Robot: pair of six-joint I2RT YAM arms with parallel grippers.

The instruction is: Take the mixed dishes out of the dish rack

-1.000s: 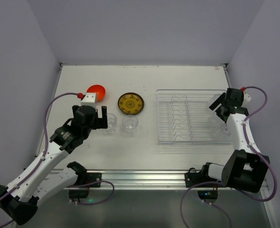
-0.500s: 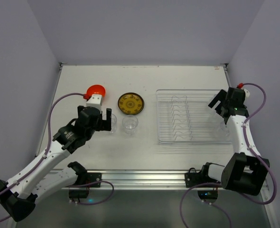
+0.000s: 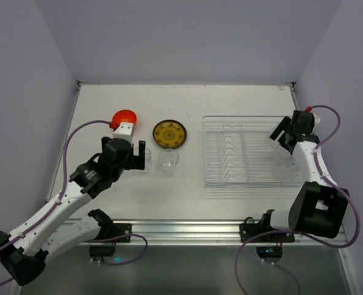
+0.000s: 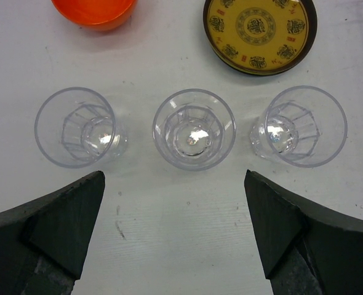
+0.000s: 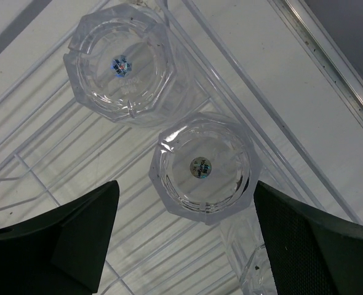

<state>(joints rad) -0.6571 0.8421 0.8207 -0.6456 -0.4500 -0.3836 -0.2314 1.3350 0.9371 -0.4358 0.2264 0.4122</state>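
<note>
Standing upright in a row, three faceted clear cups (image 4: 194, 130) glisten.

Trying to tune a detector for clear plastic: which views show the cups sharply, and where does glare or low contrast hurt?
Left wrist view: the three clear cups are sharp, each with a white glint on its base. Right wrist view: two racked cups are in focus but low-contrast against the clear dish rack. Top view: all cups are faint, the racked ones barely visible.

Table cups (image 4: 194, 129) sit in a row with slim gaps, bowl (image 4: 94, 11) and plate (image 4: 259, 27) close behind; near side's bare table (image 4: 181, 246). Rack cups (image 5: 203, 167) hug the rack wall (image 5: 243, 101).
</note>
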